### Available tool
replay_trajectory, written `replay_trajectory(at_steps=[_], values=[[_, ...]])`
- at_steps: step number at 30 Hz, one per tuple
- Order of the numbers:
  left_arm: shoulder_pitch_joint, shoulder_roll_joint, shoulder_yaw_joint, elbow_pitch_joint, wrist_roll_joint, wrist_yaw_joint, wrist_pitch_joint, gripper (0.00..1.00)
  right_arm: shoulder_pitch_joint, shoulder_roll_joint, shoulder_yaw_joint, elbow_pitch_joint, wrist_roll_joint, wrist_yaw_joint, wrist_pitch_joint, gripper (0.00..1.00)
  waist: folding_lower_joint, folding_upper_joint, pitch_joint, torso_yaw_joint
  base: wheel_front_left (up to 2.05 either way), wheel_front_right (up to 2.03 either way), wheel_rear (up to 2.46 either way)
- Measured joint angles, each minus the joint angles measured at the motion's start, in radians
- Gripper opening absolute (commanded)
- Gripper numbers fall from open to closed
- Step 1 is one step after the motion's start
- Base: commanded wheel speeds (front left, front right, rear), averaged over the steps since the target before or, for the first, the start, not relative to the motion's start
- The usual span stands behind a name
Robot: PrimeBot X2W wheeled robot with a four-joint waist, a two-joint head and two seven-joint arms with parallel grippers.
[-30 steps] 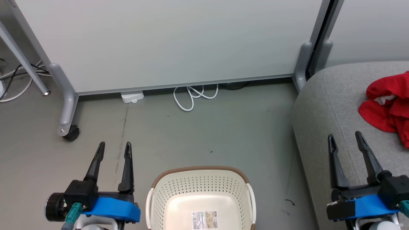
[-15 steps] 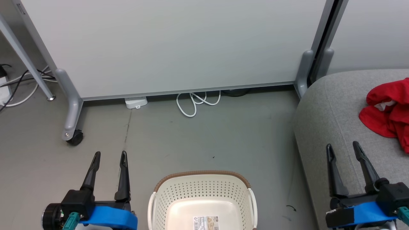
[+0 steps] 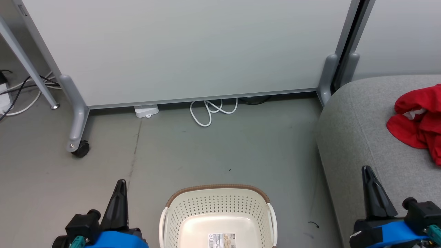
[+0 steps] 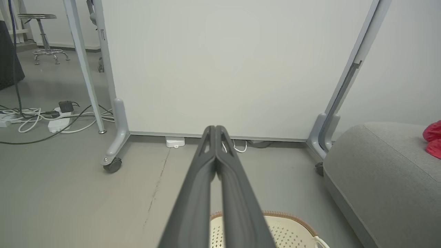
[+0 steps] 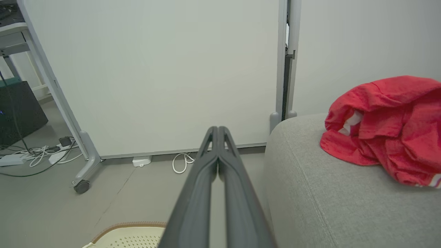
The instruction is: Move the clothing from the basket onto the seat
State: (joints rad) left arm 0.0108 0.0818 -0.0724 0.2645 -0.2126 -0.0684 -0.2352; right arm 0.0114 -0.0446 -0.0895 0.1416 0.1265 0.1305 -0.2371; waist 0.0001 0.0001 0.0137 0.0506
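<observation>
Cream perforated plastic lies nearest: the basket (image 3: 217, 188) sits on the floor between the two pairs of fingers. Its bottom is bare but for a paper label (image 3: 222, 239), with no fabric in the part that shows; its near end runs off the head view. To its left, the left gripper (image 3: 121, 182) has its dark fingers pressed together into one point, holding nothing. To its right, the right gripper (image 3: 366, 169) is likewise pressed closed and empty, its tip over the near edge of the seat (image 3: 348, 137). Beyond the right fingers and to their right, well apart from them, the clothing (image 3: 415, 113) lies in a crumpled red heap with a white patch on the grey cushion. Farther ahead of both fingers, a white cable (image 3: 211, 109) coils at the foot of a pale partition (image 3: 193, 48). The task looks done, so the risks are small. Part of the heap is out of sight, but no loose end is seen hanging over the cushion's edge. A careless sweep of the right arm could drag the soft fabric floorward, and the left fingers turning inward could clip the basket's rim.
</observation>
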Motion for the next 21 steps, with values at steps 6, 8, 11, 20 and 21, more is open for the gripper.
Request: replay_trajectory(at_steps=[6, 8, 11, 20, 21], values=[[-0.001, -0.003, 0.016, 0.0, -0.116, -0.003, 0.03, 0.0, -0.002, 0.0, -0.002, 0.007, 0.124, 0.0, 0.028, 0.0, 0.0, 0.0, 0.0, -0.003, 0.0, 0.0, 0.0], [-0.003, -0.004, 0.022, -0.001, -0.153, -0.004, 0.039, 0.0, -0.002, 0.0, -0.002, 0.009, 0.165, 0.0, 0.037, 0.0, 0.0, 0.0, -0.001, -0.003, 0.0, 0.0, 0.0], [-0.004, -0.005, 0.027, -0.001, -0.208, -0.008, 0.049, 0.0, -0.003, 0.0, -0.002, 0.012, 0.223, 0.0, 0.052, 0.0, 0.0, 0.0, -0.001, -0.005, 0.0, 0.0, 0.0], [-0.015, -0.009, 0.046, -0.003, -0.359, -0.013, 0.088, 0.0, -0.009, 0.0, -0.004, 0.023, 0.38, 0.0, 0.088, 0.0, 0.0, 0.0, -0.002, -0.008, 0.0, 0.0, 0.0], [-0.016, -0.009, 0.049, -0.003, -0.375, -0.013, 0.092, 0.0, -0.011, 0.0, -0.004, 0.024, 0.399, 0.0, 0.091, 0.0, 0.0, 0.0, -0.002, -0.009, 0.0, 0.0, 0.0]])
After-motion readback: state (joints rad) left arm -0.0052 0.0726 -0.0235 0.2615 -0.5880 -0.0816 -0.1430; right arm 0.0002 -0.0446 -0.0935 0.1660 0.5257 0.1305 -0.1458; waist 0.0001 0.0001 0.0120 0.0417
